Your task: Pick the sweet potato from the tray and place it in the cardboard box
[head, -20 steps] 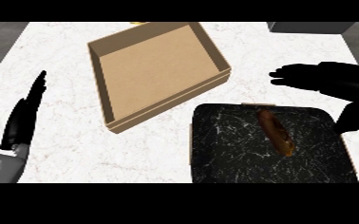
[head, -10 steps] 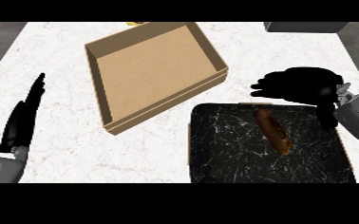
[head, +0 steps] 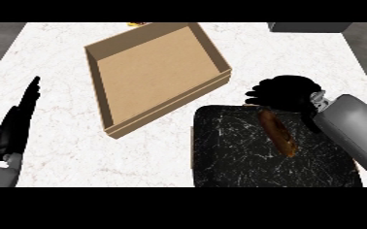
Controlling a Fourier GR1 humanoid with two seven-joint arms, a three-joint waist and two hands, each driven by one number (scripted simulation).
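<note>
right hand [head: 283,93] moved nearer | sweet potato [head: 278,133] brown, elongated

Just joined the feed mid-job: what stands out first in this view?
The open cardboard box dominates the upper middle of the counter. At lower right, the dark tray holds the sweet potato, with the right hand at its far end. The left hand rests at the left edge.

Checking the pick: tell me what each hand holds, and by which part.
Nothing is held. The right hand hovers at the far end of the sweet potato, which lies on the tray. The left hand rests open.
</note>
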